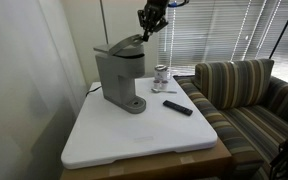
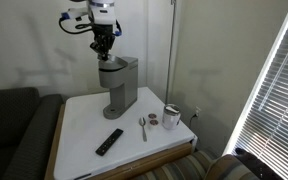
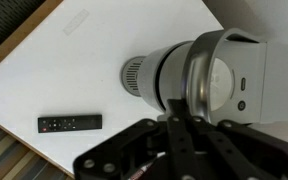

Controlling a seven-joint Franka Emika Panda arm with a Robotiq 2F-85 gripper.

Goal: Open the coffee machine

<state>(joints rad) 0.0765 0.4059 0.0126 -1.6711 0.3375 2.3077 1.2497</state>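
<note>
The grey coffee machine [image 1: 119, 75] stands at the back of the white table, also seen in an exterior view [image 2: 119, 85]. Its top lid looks tilted up at the front edge. My gripper [image 1: 147, 35] hangs just above that raised lid edge, also seen in an exterior view [image 2: 106, 50]. In the wrist view the fingers [image 3: 179, 125] are pressed together right over the machine's rounded top [image 3: 214, 75]. Whether they touch the lid I cannot tell.
A flat black remote [image 1: 178, 107] [image 2: 109, 142] [image 3: 70, 123] lies on the white table [image 1: 134, 135]. A small white container [image 1: 161, 75] [image 2: 171, 117] and a spoon [image 2: 142, 127] lie near it. A striped sofa [image 1: 249, 100] borders the table. A wall stands behind the machine.
</note>
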